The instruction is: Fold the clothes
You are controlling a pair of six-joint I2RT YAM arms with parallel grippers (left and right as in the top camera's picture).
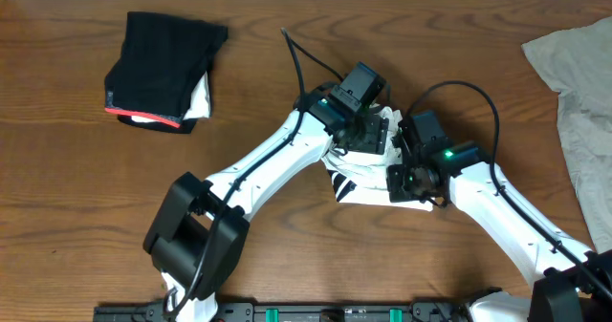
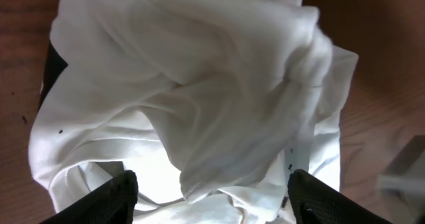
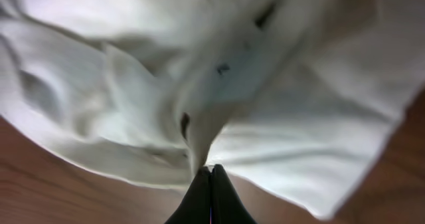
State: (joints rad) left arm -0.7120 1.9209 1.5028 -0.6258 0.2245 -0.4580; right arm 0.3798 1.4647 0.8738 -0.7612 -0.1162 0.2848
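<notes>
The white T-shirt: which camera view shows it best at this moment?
The left wrist view. There the white T-shirt fills the frame in fair focus, bunched, with its folds clear. The overhead view shows it partly hidden by the grippers. The right wrist view shows it close but blurred.

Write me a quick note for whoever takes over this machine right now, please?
Left gripper: jaws open over the white T-shirt.
Right gripper: jaws shut, pinching a fold of it.
T-shirt: bunched at the centre, not folded.
Done: black red-edged garment lies folded, far left.
To do: fold the T-shirt; grey-beige garment lies unfolded at the right edge.
</notes>
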